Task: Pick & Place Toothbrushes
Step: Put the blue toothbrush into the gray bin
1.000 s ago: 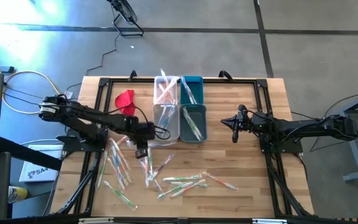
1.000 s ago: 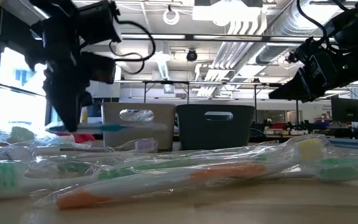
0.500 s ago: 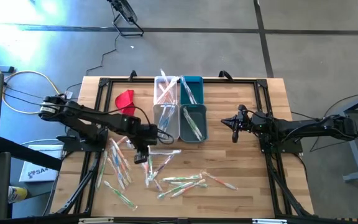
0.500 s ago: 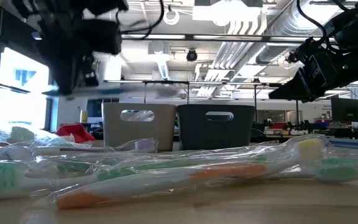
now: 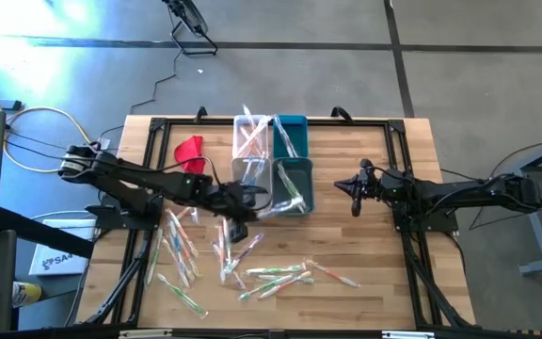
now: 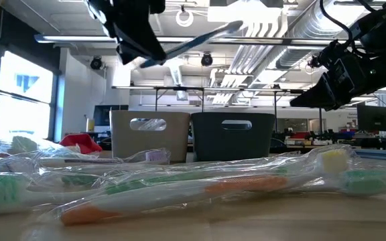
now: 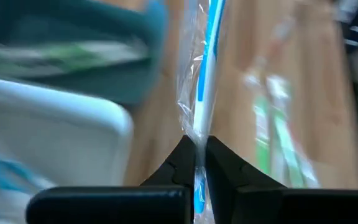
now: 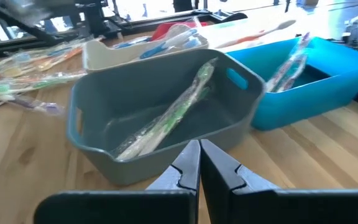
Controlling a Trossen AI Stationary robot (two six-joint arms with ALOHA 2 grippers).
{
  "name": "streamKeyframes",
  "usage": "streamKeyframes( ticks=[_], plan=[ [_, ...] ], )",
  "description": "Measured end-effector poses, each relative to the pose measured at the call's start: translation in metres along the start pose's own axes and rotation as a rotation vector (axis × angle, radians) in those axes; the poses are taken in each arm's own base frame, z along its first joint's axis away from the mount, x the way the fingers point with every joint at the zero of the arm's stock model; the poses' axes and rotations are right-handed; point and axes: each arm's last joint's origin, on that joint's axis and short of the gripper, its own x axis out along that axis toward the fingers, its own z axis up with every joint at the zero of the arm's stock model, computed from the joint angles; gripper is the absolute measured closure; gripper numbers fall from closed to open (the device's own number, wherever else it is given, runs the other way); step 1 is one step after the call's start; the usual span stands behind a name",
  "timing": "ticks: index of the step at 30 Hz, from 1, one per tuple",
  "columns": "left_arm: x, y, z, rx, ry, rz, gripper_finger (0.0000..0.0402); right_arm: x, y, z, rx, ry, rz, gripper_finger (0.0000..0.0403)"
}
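Observation:
Many wrapped toothbrushes (image 5: 243,259) lie scattered on the near half of the wooden table, and some fill the foreground of the low view (image 6: 200,184). My left gripper (image 5: 245,207) hangs above the table beside the near bins, shut on one blue-handled toothbrush (image 7: 209,56) in a clear wrapper. That toothbrush (image 6: 193,41) juts out toward the dark teal bin (image 5: 293,184). My right gripper (image 5: 356,193) waits shut to the right of the bins, holding nothing. The grey bin (image 8: 160,124) in front of it has a green toothbrush (image 8: 166,121) lying in it. My left gripper pinches the blue toothbrush and its wrapper between the two fingertips, a little way in from one end (image 7: 196,142). The fingers slant down toward the bins, and the toothbrush angles upward across their line. It is lifted clear of the table, its free end (image 6: 233,27) tilted upward.
Four bins stand in a block at the table's middle: a clear one (image 5: 252,137) and a teal one (image 5: 290,132) at the far side, a grey one (image 5: 250,184) and the dark teal one nearer. A red cloth (image 5: 188,151) lies just left of them.
My left gripper has risen from the pile and gone toward the table's right, up to the near bins. It has tipped from pointing steeply down to a shallower slant. The blue toothbrush has come up with it, lifted clear, its free end now raised toward the bins.

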Motion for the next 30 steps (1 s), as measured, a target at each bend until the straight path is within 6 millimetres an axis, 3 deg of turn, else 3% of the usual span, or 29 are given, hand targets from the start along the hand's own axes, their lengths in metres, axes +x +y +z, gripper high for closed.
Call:
streamKeyframes(
  ticks=[4,10,22,30],
  plan=[
    [-0.001,0.008,0.005,-0.055,-0.085,0.177,0.0388,0.000,0.001,0.000,0.000,0.006,0.039,0.0399],
    [0.002,0.027,0.011,-0.365,-0.220,0.382,0.0371,0.000,0.002,0.000,-0.007,0.008,0.056,0.0399],
    [0.060,0.038,-0.010,-0.556,-0.260,0.600,0.0380,0.000,0.001,-0.002,-0.009,0.027,0.055,0.0399],
    [0.082,0.042,-0.024,-0.696,-0.259,0.649,0.0377,0.000,0.001,-0.006,-0.035,0.062,0.049,0.0399]
  ],
)
